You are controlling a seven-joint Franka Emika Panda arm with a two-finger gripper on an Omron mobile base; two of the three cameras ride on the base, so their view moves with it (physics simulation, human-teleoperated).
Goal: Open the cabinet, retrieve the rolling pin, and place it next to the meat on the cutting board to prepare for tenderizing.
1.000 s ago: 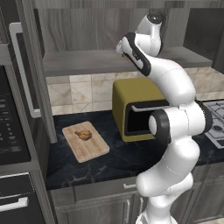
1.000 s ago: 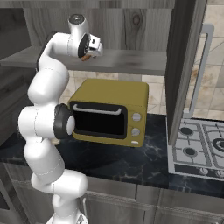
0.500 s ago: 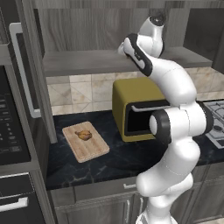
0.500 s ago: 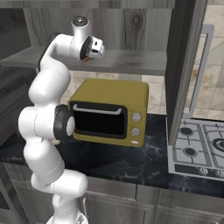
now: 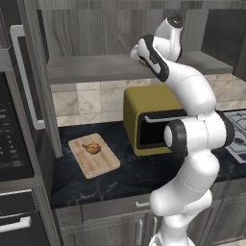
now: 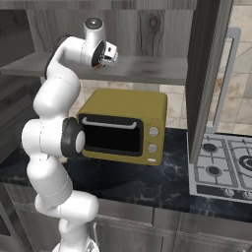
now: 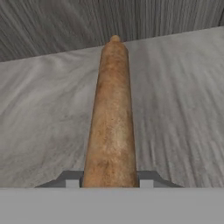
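The cabinet stands open, its left door [image 5: 34, 72] and right door [image 6: 206, 74] swung out. My gripper [image 7: 109, 179] is up at the grey shelf [image 5: 86, 67], shut on the near end of the rolling pin [image 7: 111, 113]. The light-wood pin runs straight away from the hand over the shelf toward the cabinet's back wall. From the base views the gripper [image 5: 140, 56] [image 6: 102, 58] sits at the shelf's front edge, above the toaster oven. Down on the counter to the left lies the cutting board [image 5: 93, 156] with the small golden-brown meat [image 5: 92, 148] on it.
A mustard-yellow toaster oven [image 6: 123, 125] sits on the dark counter directly under my hand. A gas stove [image 6: 221, 165] is at the right. A wall oven stack [image 5: 14, 144] stands left of the board. Bare counter [image 5: 120, 178] lies in front of the board.
The hand has shifted only slightly along the shelf's front edge, still closed on the pin. Board, meat and doors have not moved.
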